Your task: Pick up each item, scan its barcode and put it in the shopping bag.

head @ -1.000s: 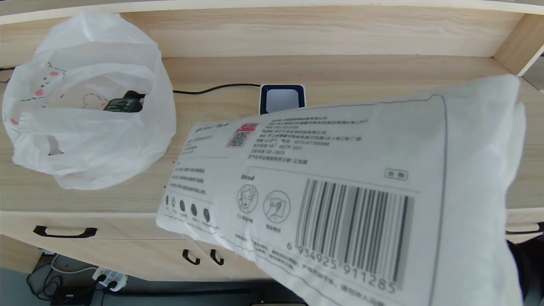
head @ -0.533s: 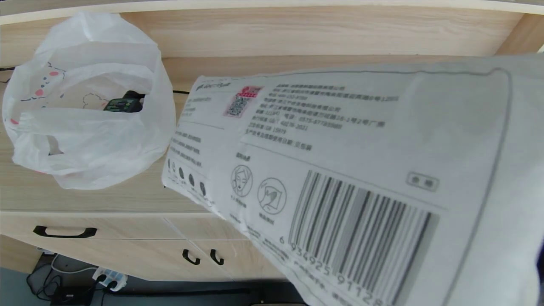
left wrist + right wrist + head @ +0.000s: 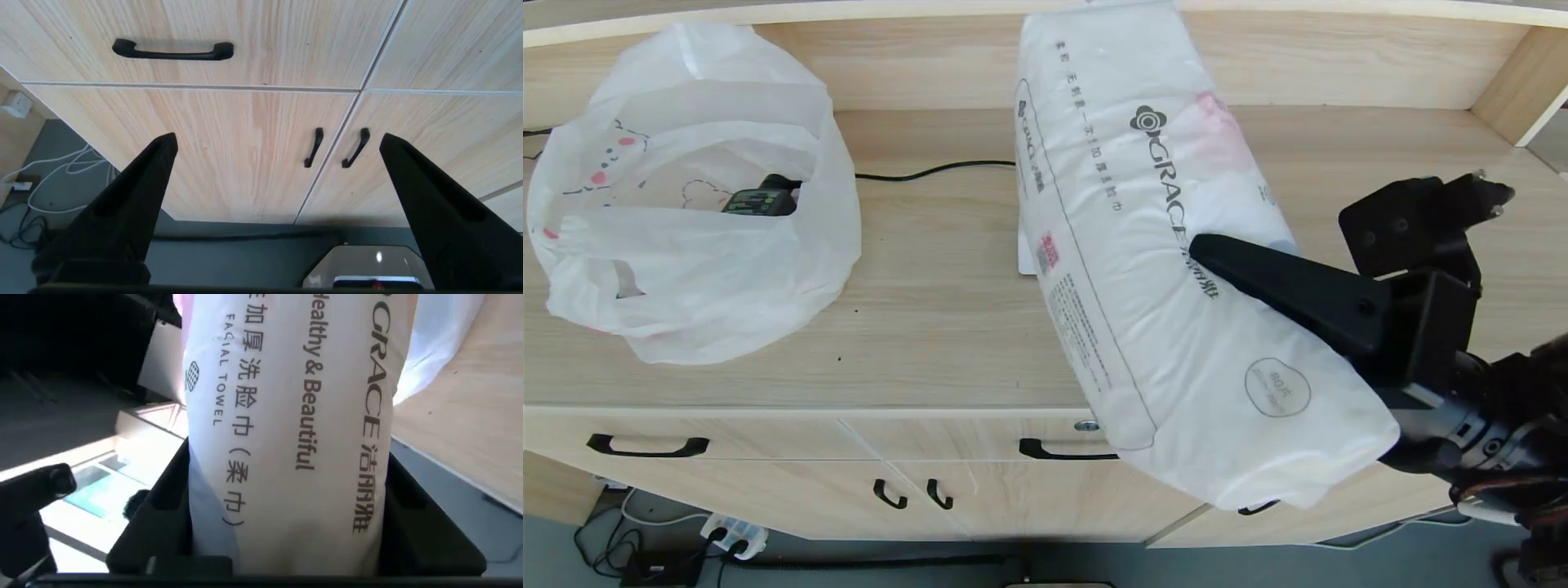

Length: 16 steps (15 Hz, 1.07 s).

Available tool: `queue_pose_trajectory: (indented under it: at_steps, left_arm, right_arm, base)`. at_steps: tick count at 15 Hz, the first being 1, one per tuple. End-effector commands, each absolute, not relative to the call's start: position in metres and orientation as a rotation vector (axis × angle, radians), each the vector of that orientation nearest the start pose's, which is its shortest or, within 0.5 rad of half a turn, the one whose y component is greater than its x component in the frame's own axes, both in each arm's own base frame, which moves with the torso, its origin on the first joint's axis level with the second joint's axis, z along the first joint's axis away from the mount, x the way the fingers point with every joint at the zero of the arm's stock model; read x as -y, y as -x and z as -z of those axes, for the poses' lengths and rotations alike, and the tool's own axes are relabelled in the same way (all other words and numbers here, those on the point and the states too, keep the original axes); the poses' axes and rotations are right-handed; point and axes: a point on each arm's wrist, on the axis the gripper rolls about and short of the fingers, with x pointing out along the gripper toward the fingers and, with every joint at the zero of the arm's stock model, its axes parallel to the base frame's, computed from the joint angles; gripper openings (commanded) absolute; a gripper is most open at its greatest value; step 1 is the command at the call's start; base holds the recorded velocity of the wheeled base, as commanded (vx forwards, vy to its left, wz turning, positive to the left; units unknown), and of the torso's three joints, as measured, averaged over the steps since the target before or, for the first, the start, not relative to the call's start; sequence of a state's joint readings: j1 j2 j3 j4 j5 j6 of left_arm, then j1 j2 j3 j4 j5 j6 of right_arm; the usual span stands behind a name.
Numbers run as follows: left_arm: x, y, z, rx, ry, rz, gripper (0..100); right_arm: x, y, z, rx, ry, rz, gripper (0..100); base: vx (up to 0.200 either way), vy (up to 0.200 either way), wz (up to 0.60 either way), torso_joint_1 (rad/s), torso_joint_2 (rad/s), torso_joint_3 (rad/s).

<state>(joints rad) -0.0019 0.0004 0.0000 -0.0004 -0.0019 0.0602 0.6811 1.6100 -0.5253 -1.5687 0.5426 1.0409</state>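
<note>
Head view: above the right of the wooden counter [image 3: 931, 327], a facial towel pack [image 3: 1143, 269] is clamped in the right gripper [image 3: 1233, 269]. The shopping bag [image 3: 686, 269] sits far left. The left gripper [image 3: 270, 188] is spread wide before the cabinet doors [image 3: 245, 122].

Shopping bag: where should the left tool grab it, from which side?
Likely the near strap, from above on the robot's side: it lies as a flat band across the open mouth of the bag, with open space behind it for one finger.
</note>
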Motion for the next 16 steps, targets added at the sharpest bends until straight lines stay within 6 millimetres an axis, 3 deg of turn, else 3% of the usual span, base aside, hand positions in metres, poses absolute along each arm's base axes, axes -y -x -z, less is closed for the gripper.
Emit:
queue_pose_trajectory:
  at_steps: [1, 3, 5, 6, 9, 10, 14, 16]
  left_arm:
    - [0.000, 0.023, -0.076, 0.002, -0.061, 0.003, 100]
    - [0.000, 0.023, -0.076, 0.002, -0.057, 0.001, 100]
    - [0.000, 0.023, -0.076, 0.002, -0.058, 0.001, 100]
    - [0.000, 0.023, -0.076, 0.003, -0.063, 0.003, 100]
    - [0.000, 0.023, -0.076, 0.003, -0.063, 0.003, 100]
    - [0.000, 0.023, -0.076, 0.003, -0.061, 0.003, 100]
    - [0.000, 0.023, -0.076, 0.002, -0.055, 0.001, 100]
    - [0.000, 0.023, -0.076, 0.002, -0.054, 0.001, 100]
  right_arm:
    - [-0.137, -0.213, -0.224, -0.042, -0.826, -1.205, 0]
    - [-0.107, -0.239, -0.248, 0.134, -0.703, -1.088, 0]
    - [-0.101, -0.251, -0.271, 0.202, -0.619, -1.044, 0]
    - [-0.096, -0.262, -0.289, 0.257, -0.410, -0.953, 0]
    - [-0.092, -0.234, -0.325, 0.265, -0.311, -0.933, 0]
    - [-0.097, -0.227, -0.337, 0.306, -0.246, -0.913, 0]
    - [-0.125, -0.228, -0.379, 0.365, -0.097, -0.846, 0]
    - [-0.159, -0.230, -0.390, 0.396, -0.053, -0.747, 0]
  base:
    - [0.000, 0.000, 0.00, 0.000, 0.00, 0.000]
    - [0.000, 0.000, 0.00, 0.000, 0.00, 0.000]
    - [0.000, 0.000, 0.00, 0.000, 0.00, 0.000]
    - [0.000, 0.000, 0.00, 0.000, 0.00, 0.000]
    - [0.000, 0.000, 0.00, 0.000, 0.00, 0.000]
    - [0.000, 0.000, 0.00, 0.000, 0.00, 0.000]
    - [0.000, 0.000, 0.00, 0.000, 0.00, 0.000]
    - [0.000, 0.000, 0.00, 0.000, 0.00, 0.000]
